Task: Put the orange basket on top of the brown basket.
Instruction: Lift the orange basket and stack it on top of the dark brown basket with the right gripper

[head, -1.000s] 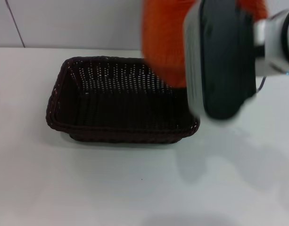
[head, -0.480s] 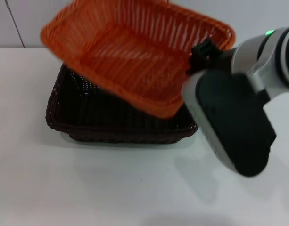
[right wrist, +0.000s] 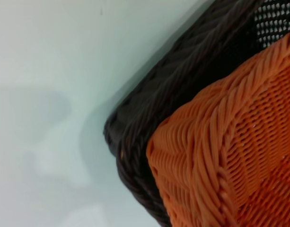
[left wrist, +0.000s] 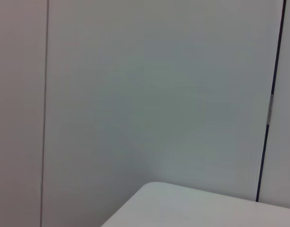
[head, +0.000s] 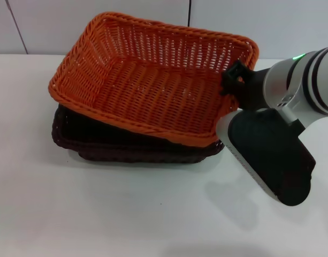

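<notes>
A white table (head: 126, 214) runs back to a pale panelled wall, and on it the brown basket (head: 73, 140) sits left of centre with the orange basket (head: 147, 85) over it, tilted so its far side rides higher and its near rim seems to rest on or just above the dark rim. The right gripper (head: 234, 80) is at the orange basket's right end, apparently holding the rim there, though the fingers are hidden and I cannot tell how wide they stand. The risk, as I judge it, is a crooked release: let go while tilted and off-square, the orange basket could slide left or nudge the brown one out of place. The right wrist view shows what the head view does not, the orange corner lying just inside the brown corner, close or touching. The left wrist view shows only wall and a table corner; the left gripper is unseen.
</notes>
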You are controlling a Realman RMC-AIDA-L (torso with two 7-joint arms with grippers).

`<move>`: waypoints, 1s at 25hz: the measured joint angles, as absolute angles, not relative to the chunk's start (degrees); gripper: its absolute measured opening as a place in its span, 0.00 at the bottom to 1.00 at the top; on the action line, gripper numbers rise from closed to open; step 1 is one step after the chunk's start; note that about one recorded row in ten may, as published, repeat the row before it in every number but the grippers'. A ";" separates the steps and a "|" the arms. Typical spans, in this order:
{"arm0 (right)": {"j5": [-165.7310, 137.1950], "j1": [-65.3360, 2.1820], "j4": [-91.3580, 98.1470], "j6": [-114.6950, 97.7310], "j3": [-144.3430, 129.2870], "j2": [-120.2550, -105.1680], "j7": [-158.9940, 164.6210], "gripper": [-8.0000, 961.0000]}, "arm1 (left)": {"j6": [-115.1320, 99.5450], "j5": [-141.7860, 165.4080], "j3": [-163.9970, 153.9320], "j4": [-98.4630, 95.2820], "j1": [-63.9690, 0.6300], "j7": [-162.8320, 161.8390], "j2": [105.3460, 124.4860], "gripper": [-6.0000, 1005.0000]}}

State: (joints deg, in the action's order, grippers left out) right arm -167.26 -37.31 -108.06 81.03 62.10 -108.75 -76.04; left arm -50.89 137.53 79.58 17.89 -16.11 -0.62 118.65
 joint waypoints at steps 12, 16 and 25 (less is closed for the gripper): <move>-167.21 -40.69 -101.38 74.25 57.49 -104.03 -75.92 0.19 | -50.85 137.21 76.80 17.93 -16.08 -3.31 118.86 0.81; -167.16 -41.39 -99.71 70.72 55.92 -103.59 -75.70 0.18 | -50.83 137.20 76.39 17.93 -16.08 -3.72 118.95 0.81; -166.83 -42.62 -97.26 67.66 52.95 -103.78 -75.07 0.18 | -50.80 137.20 76.01 17.89 -15.82 -5.61 118.98 0.81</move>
State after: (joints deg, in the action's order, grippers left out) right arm -166.83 -42.62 -97.26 67.66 52.95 -103.78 -75.07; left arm -50.80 137.20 76.01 17.89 -15.82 -5.61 118.98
